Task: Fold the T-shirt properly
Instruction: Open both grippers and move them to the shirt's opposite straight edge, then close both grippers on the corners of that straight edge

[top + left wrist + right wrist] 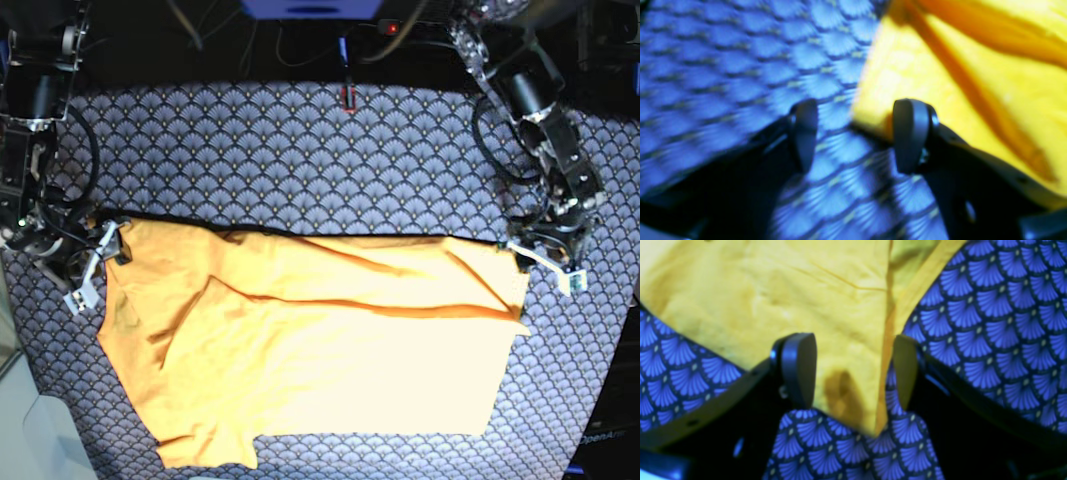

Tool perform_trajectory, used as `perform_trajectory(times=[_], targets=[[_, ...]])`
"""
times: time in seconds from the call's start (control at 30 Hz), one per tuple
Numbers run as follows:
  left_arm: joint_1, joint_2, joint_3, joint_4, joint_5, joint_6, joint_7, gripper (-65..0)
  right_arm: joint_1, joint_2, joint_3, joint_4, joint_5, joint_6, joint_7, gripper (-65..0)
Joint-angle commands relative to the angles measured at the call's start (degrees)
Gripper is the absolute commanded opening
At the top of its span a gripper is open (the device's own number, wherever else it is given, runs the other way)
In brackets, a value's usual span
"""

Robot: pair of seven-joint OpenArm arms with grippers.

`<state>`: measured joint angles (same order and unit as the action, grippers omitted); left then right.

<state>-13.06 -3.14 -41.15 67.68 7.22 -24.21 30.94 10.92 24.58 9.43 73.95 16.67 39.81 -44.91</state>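
Right gripper (88, 268) is seen at the left of the base view, jaws spread wide, nothing clamped. In its wrist view a corner of the T-shirt (826, 326) lies between the two fingertips (800, 366), with a hemmed edge running down beside the right-hand one; neither tip is seen pressing the fabric. The T-shirt (310, 340) is spread flat and wrinkled across the middle of the patterned cloth (300, 160), orange-yellow, with a long crease running across its upper part and a sleeve sticking out at the lower left. Its top edge is stretched in a line from one gripper to the other. A small red item (348, 97) is seen on the cloth near the far edge; what it is cannot be told. Left gripper (548, 262) is placed at the right of the base view, by the shirt's upper right corner, jaws apart as well. In the blurred left wrist view the shirt (973, 83) edge is seen just behind the right fingertip (910, 133), the patterned cloth (740, 66) between the tips; no grasp is seen.
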Motion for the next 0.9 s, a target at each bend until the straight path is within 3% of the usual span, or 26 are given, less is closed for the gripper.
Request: perform_trajectory(times=[0.0, 0.13, 0.73, 0.87], targets=[[-1.05, -0.95, 0.13, -0.03, -0.67, -0.19, -2.94, -29.8, 1.26, 0.87, 0.37, 0.9, 0.43, 0.19, 1.17, -28.1], [-1.05, -0.95, 0.31, -2.41, -0.67, -0.01, -6.63, -29.8, 1.26, 0.87, 0.37, 0.9, 0.43, 0.19, 1.08, -28.1], [-0.7, -1.04, 0.05, -6.36, -0.67, 0.25, -6.81, -30.4, 1.26, 1.05, 0.46, 0.9, 0.43, 0.19, 1.17, -28.1], [-0.7, -1.13, -0.04, -6.8, -0.76, 0.25, -6.81, -36.9, 1.26, 1.05, 0.46, 0.9, 0.43, 0.19, 1.26, -28.1]])
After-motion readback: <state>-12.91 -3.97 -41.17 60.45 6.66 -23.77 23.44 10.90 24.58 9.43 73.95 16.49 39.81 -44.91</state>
